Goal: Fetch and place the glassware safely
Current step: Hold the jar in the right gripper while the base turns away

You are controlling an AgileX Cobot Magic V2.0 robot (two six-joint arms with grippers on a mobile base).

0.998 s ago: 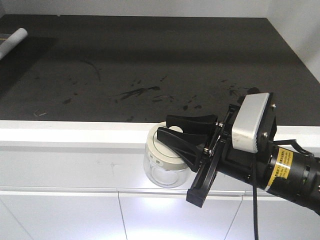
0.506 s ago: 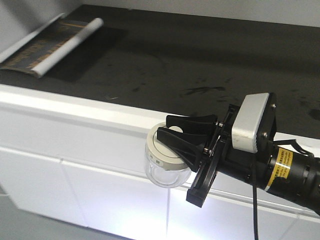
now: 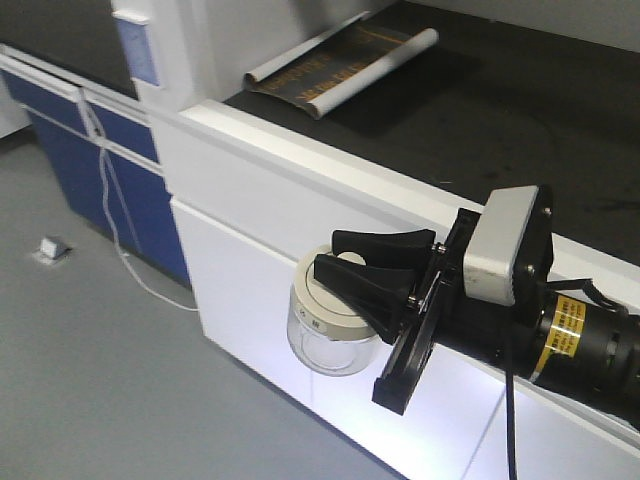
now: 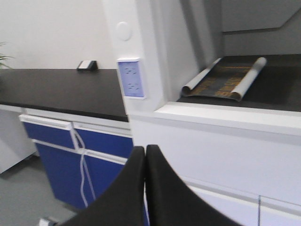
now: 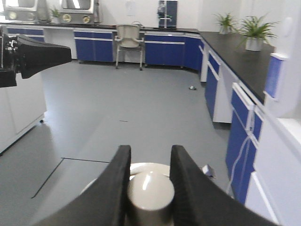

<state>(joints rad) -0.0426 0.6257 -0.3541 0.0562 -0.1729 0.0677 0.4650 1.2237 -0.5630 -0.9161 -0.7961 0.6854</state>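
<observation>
Small squat clear glass jar w/ cream-white round lid (image 3: 320,325) hangs in air off the bench, in front of white cabinet face (image 3: 240,250) and over grey floor (image 3: 90,380). In front view it sits lower centre, approx. 6 o'clock. R gripper (image 3: 330,255) holds it, reaching in from 3 o'clock. Its black fingers (image 5: 117,188) are set narrow, one each side of the lid's central knob (image 5: 150,190) and touching it. Jar upright, no other support seen.

L gripper (image 4: 145,157): both tips pressed together, nothing betw. them.

Black benchtop (image 3: 520,130) lies at jar's 1 o'clock. On it, at 12 o'clock, is a dark sheet w/ white rolled ends (image 3: 340,65), partly unrolled. Blue cabinets (image 3: 150,215) at 10 o'clock, w/ white cable (image 3: 108,190) dangling in front. Small white object (image 3: 50,247) on floor at 9 o'clock. L wrist view shows pale-blue socket panel (image 4: 130,78) on a white pillar. R wrist view shows beige chair (image 5: 128,40) and potted plants (image 5: 254,30), well apart from jar.
</observation>
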